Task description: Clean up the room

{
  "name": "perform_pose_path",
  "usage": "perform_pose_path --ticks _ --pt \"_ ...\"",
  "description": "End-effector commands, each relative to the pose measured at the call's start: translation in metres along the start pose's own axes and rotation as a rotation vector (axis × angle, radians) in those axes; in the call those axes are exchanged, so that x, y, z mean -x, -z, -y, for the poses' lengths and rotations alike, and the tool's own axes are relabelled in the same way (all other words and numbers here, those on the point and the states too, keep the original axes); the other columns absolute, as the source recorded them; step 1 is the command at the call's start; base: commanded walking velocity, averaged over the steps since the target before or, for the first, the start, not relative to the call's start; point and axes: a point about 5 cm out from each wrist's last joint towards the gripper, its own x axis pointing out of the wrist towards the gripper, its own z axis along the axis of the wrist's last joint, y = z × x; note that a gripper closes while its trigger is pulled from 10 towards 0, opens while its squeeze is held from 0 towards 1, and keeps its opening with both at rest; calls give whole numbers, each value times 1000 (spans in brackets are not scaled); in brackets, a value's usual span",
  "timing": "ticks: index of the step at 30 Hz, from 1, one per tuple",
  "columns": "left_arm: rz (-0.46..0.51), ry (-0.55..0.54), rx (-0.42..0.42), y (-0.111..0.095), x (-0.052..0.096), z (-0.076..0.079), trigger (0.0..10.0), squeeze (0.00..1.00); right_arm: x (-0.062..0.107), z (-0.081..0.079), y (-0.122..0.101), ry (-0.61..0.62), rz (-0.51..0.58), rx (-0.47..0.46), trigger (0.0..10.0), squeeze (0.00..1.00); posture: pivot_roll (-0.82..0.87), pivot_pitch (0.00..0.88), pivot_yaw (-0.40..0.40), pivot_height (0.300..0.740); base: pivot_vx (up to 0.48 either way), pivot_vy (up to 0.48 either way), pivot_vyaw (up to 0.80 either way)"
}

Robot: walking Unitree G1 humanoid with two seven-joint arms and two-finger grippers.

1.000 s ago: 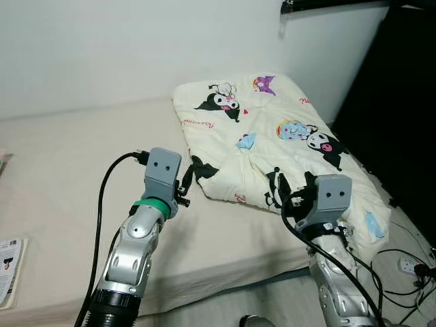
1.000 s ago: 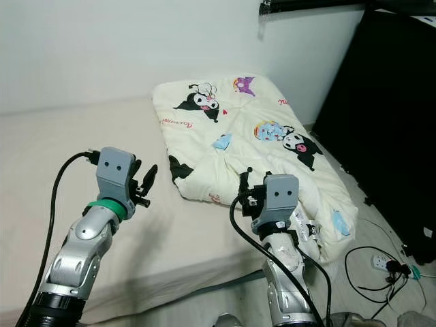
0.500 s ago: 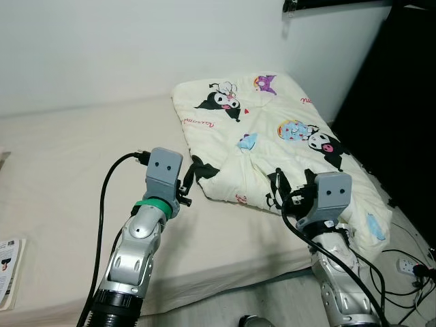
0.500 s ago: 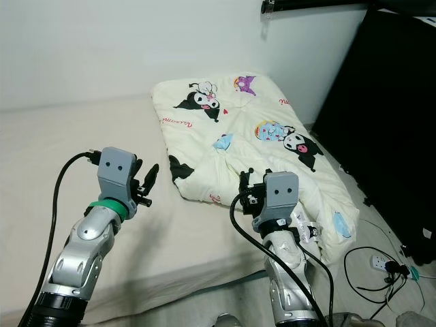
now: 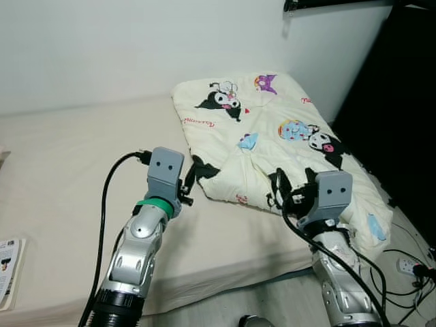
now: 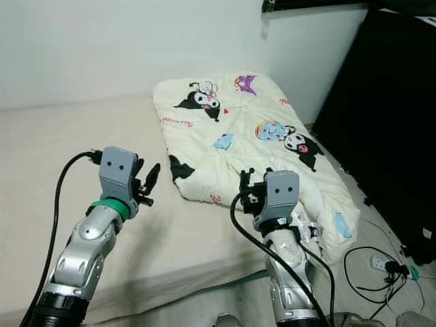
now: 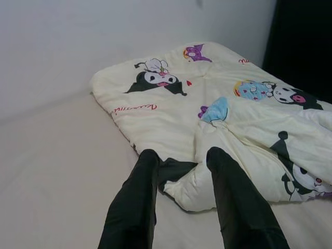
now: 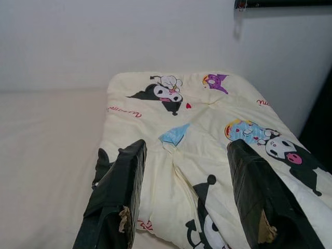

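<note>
Reaching forward over a beige bed [image 5: 61, 177], the robot holds both arms raised side by side. Nearest, the right gripper [image 8: 184, 197] hovers with its black fingers spread wide and holding nothing, above the near edge of a cream cartoon-print quilt [image 5: 272, 129]. The left gripper [image 7: 181, 199] also has its fingers apart and holds nothing, pointing at the quilt's near folded corner. The quilt lies crumpled along the bed's right side, its far end reaching the white wall [image 5: 136, 48].
</note>
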Motion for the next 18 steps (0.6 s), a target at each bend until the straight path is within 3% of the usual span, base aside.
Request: perform_pose_path --ticks 1,10,18 --pt "-13 5 -7 4 0 2 10000 0 2 3 4 9 -24 0 10000 0 -133 0 59 740 0 0 0" --pt "-17 5 -8 5 0 2 10000 0 1 3 4 7 -27 4 10000 0 -134 0 59 740 0 0 0" --pt "-12 10 -11 4 -1 2 10000 0 1 4 4 11 -24 5 10000 0 -139 0 65 711 0 0 0"
